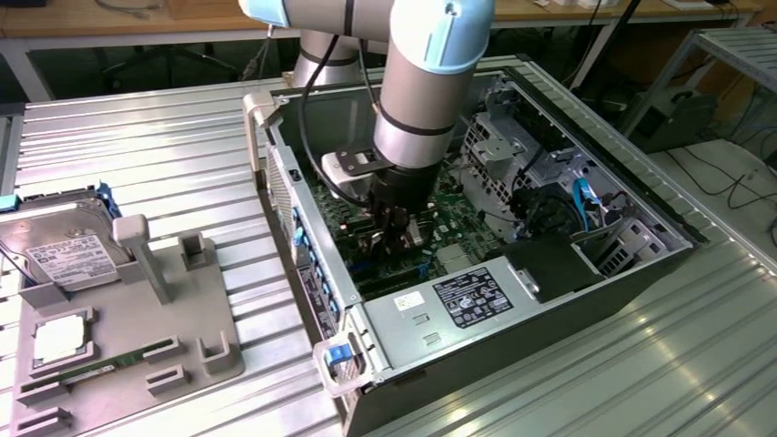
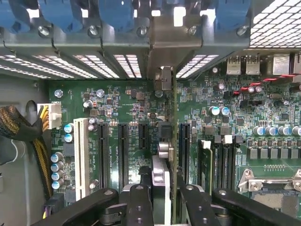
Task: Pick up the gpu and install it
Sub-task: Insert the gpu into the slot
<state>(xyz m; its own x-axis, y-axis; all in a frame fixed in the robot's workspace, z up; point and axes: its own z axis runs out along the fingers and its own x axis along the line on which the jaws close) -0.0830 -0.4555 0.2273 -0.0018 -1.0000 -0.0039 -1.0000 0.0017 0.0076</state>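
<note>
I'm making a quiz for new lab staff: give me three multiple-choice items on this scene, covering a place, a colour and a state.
1. Where is the gripper?
A. inside the open computer case
B. over the grey holder
C. above the hard drive

2. What colour are the slot latches along the case's rear wall?
A. red
B. blue
C. yellow

3. How does the gpu stand?
A. flat on the table
C. loose on the holder
B. edge-on between the gripper's fingers, above the motherboard slots

Answers: 1 A, the arm reaches down into the case; 2 B, they show blue; 3 B, the fingers flank the upright card.

Slatted metal table [image 1: 182, 155] carries computer case [image 1: 510, 355], grey fixture [image 1: 182, 319].
</note>
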